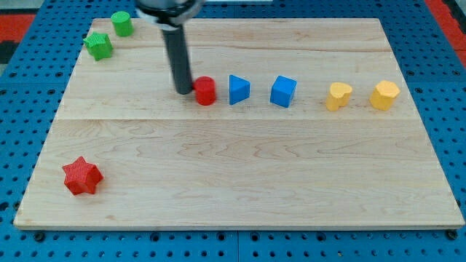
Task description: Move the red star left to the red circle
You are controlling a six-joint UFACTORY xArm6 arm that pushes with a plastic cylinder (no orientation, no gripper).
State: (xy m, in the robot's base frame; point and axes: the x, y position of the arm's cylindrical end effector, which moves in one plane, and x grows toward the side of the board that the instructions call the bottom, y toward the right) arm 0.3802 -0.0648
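Camera view: wooden table point(240, 182) on blue pegboard point(22, 44). My tip point(183, 91) sits just beside the red circle point(206, 91), on its left in the view, touching or nearly so; cannot tell which. No fingers on this rig, just the dark rod, so nothing wide, narrow or held. Red star point(81, 176) lies near the table's bottom-left corner, well apart from the red circle and from my tip. Row to the right of the red circle: blue triangle point(239, 89), blue cube point(283, 92), yellow heart point(338, 95), yellow hexagon point(384, 94). Top-left corner: green star point(98, 46) and green cylinder point(121, 23), near each other.
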